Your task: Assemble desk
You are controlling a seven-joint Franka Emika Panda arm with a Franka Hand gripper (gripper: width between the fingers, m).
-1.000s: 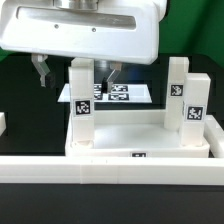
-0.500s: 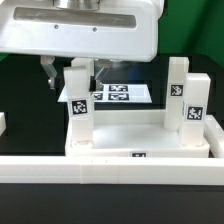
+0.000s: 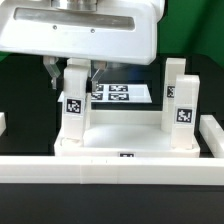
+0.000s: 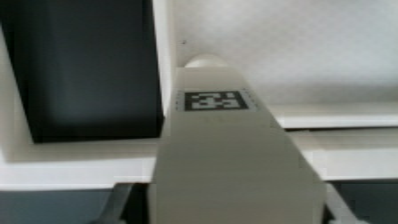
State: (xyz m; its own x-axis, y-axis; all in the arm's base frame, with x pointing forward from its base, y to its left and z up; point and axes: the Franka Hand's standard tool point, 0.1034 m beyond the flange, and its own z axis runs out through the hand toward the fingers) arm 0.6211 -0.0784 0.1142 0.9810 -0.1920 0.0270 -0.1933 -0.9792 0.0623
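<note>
From my remote station I observe the two-finger metal gripper (image 3: 72,73) closed on the top of a white square-section plastic leg block (image 3: 72,107), one finger on each side of it. That leg stands upright in a corner of the white rimmed rectangular plastic tabletop (image 3: 125,137), on the exterior view's left, with a black-and-white tag on its face. In the wrist view the same leg (image 4: 217,150) fills the middle of the picture, its tag visible, with the dark fingers (image 4: 121,202) at its sides. Two more white leg blocks (image 3: 180,105) stand upright at the tabletop's other side, on the exterior view's right. The marker board (image 3: 125,94) lies flat behind the tabletop. A long white border bar (image 3: 100,170) runs across the foreground.
</note>
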